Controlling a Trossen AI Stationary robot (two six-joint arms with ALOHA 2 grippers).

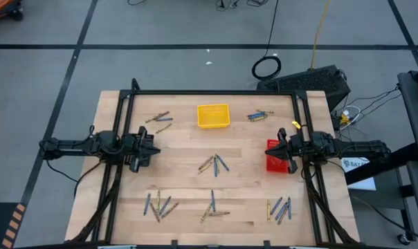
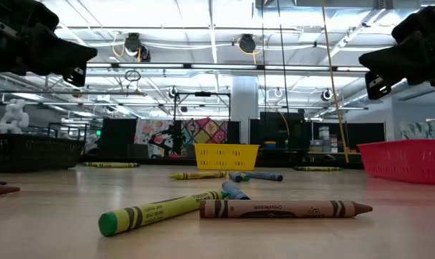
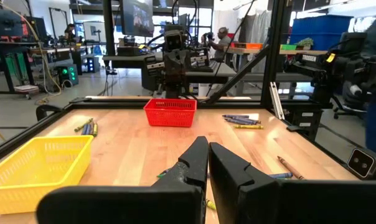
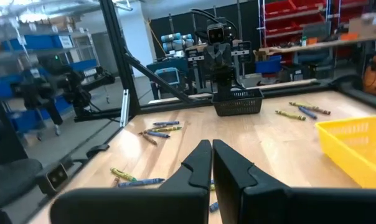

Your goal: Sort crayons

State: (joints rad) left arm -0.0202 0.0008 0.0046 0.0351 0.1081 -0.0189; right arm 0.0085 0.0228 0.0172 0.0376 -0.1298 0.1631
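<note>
right pincer (image 4: 211,163) closed (empty) | crayons (image 4: 155,131) scattered | yellow tray (image 4: 357,148)

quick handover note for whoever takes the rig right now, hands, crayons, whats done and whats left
Left hand: shut, empty, raised over the table's left side, above the black mesh tray.
Right hand: shut, empty, raised over the red mesh tray on the right.
Yellow mesh tray sits at the far middle and looks empty.
Thin wax crayons lie loose in clusters on the wooden table: far left, far right, centre, and three along the near edge.
Done: nothing visibly sorted.
Left: all of the sorting.
</note>
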